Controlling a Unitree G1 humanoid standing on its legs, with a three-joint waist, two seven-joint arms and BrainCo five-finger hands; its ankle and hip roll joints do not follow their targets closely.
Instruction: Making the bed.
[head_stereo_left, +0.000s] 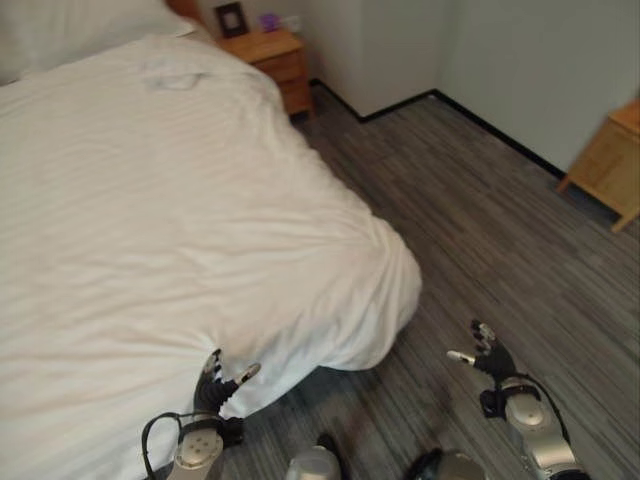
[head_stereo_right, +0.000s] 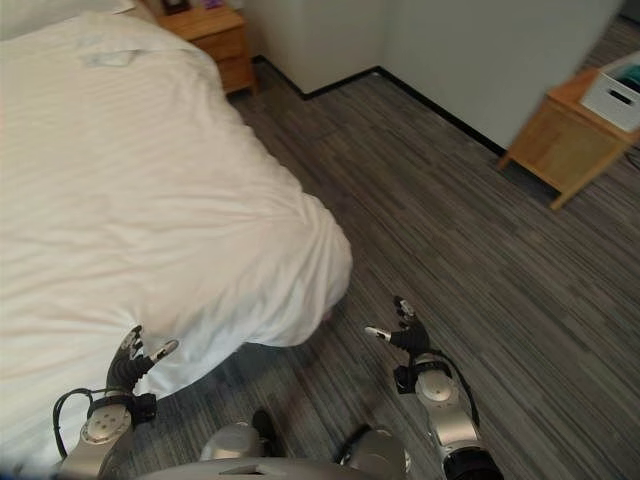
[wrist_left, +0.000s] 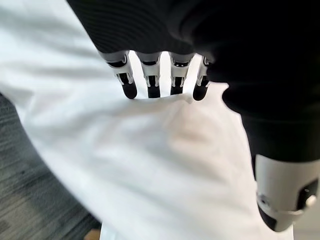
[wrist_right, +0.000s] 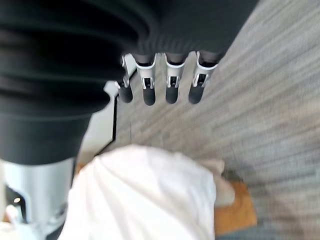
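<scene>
One bed takes the left part of the head views, and it is covered by one white duvet with faint woven stripes. The duvet hangs over the near corner of the bed in a rounded fold, close to the grey striped floor. Near the head of the bed, one small wrinkled patch lies on the cover.

The left hand is at the near edge of the bed, and its fingers are straight and slightly apart, with the dark tips touching the white cloth. It does not pinch the cloth. The right hand hangs over the floor, well apart from the bed, with its fingers relaxed and spread, holding nothing.

There are two wooden pieces of furniture. One nightstand stands just beside the head of the bed, and it carries one dark picture frame and one small purple thing. One low wooden cabinet stands by the far wall on the right, with one white basket on top.
</scene>
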